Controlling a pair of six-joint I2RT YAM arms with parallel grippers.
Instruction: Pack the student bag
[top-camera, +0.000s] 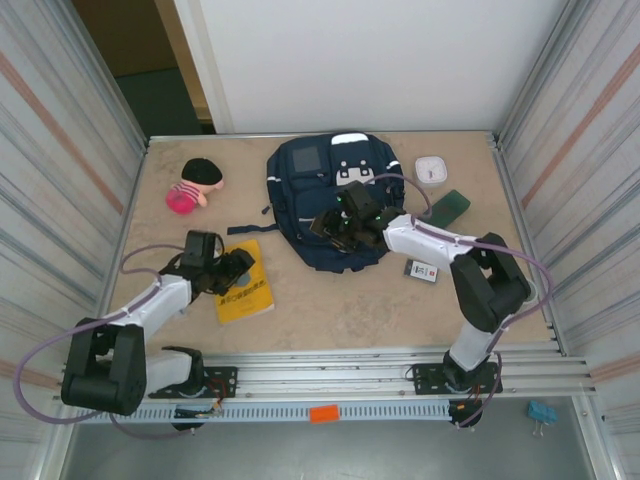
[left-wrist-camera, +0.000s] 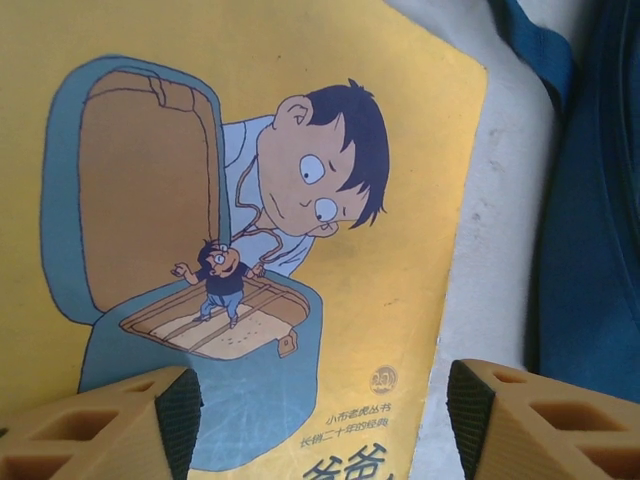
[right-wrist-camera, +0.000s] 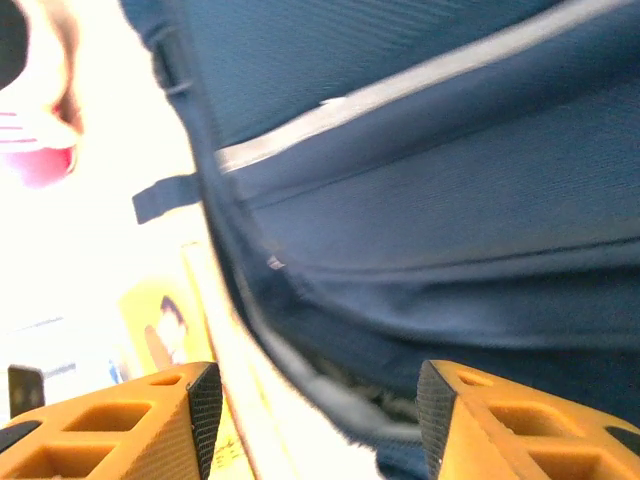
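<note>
The student bag (top-camera: 330, 200), navy with white stripes, lies flat in the middle of the table. My right gripper (top-camera: 335, 226) hovers over its near left part. In the right wrist view the fingers (right-wrist-camera: 205, 405) stand apart above the bag's (right-wrist-camera: 450, 200) zipped edge, the gripper (right-wrist-camera: 318, 420) open and gripping nothing. A yellow picture book (top-camera: 245, 295) lies left of the bag. My left gripper (top-camera: 238, 268) is low over it. In the left wrist view that gripper (left-wrist-camera: 320, 420) is open, its jaws straddling the book's (left-wrist-camera: 300, 200) right edge, with the bag (left-wrist-camera: 590, 250) beside it.
A pink doll with black hair (top-camera: 193, 185) lies at the back left. Right of the bag are a white round case (top-camera: 431, 170), a dark green flat object (top-camera: 451, 208) and a small card (top-camera: 421, 270). Corrugated walls close in both sides.
</note>
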